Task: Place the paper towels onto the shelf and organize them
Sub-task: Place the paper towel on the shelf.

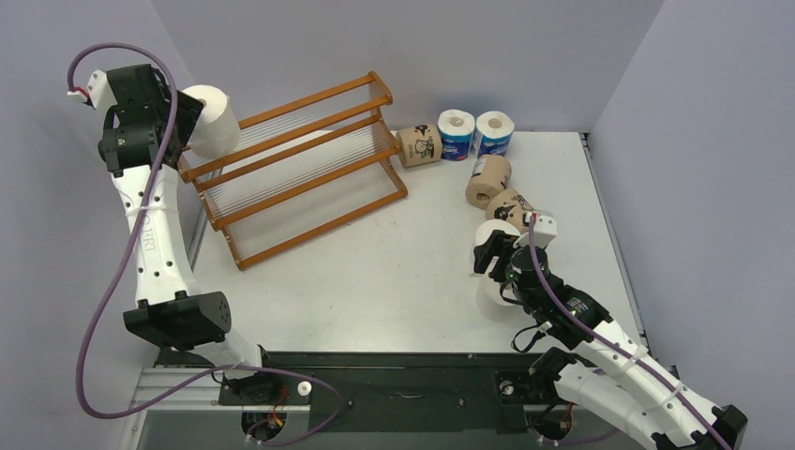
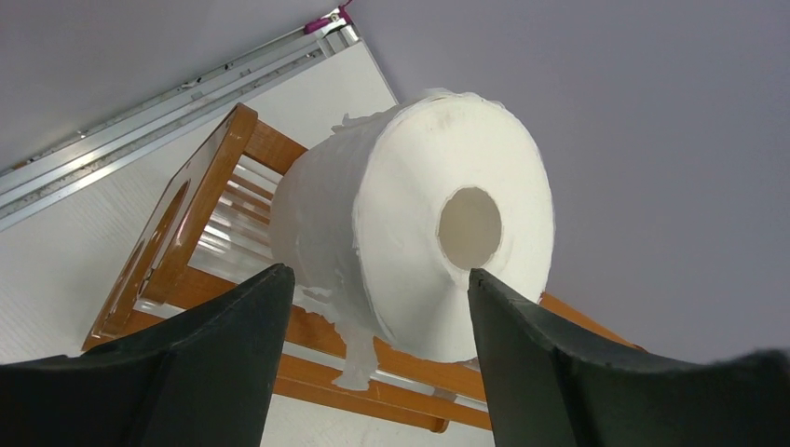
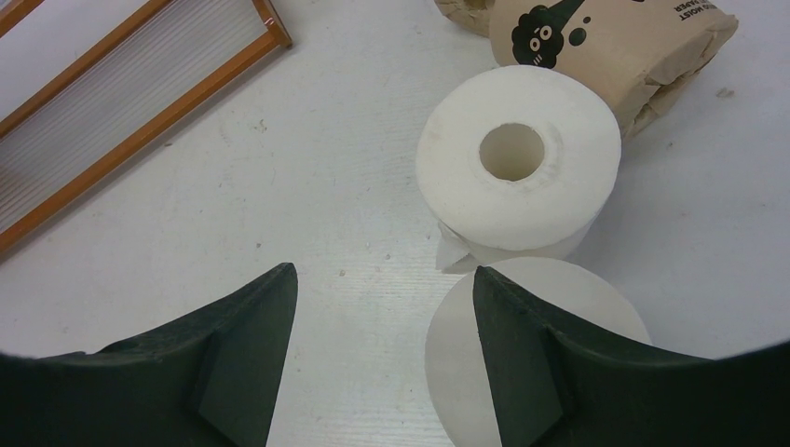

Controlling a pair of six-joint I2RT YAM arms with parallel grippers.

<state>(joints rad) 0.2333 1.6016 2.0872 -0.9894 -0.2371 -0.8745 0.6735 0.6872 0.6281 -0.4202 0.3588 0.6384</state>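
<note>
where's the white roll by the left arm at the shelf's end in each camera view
top external: the white roll is upper left, at the left end of the shelf.
left wrist: it fills the centre, just above the jaws.
right wrist: not in it; the other white rolls there are different ones.
shared landmark: the shelf, lower left in the left wrist view, top-left corner in the right wrist view.

White roll [image 1: 211, 117] at shelf [image 1: 309, 178] top tier, left end; left pincer [image 1: 187, 122] against it. Right pincer [image 1: 492, 261] over table [image 1: 375, 272] right side.
</note>
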